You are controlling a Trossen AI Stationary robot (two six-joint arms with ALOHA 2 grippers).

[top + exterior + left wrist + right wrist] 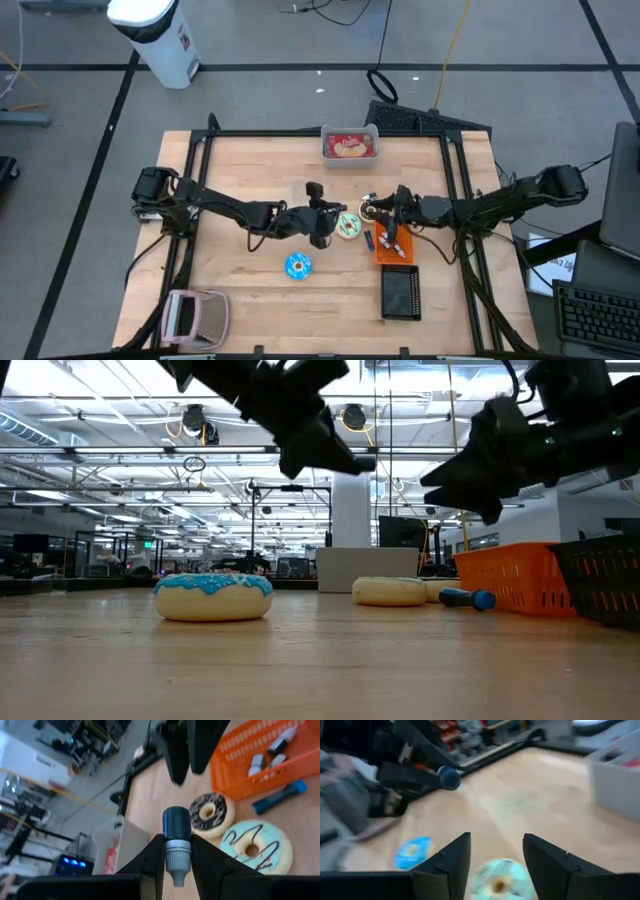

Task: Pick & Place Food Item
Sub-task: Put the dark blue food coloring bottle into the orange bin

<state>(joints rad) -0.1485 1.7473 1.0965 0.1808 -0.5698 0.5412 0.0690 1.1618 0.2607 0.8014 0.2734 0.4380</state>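
Note:
My left gripper [322, 222] hangs above the table's middle, shut on a marker [176, 837] with a blue cap and grey body. My right gripper [385, 210] is open and level, its fingers standing over a chocolate donut without touching it. That donut [348, 225] lies flat on the table beside a pale iced donut. A blue-iced donut [298, 265] lies nearer the front. A second blue marker [280, 797] lies by the orange basket [393, 248]. My left gripper pinches the marker's grey body [175, 859] between its two fingers. The marker lies along the fingers, its blue cap [176, 822] sticking out past the fingertips. The fingers come from the table's left, slanting slightly down. The marker is lifted clear of the table.
The orange basket holds several small items. A black basket [400, 295] stands in front of it. A grey bin [350, 145] with red contents sits at the far edge, and a pink-grey object [195, 315] at the near left corner. Bare wood lies left of the donuts.

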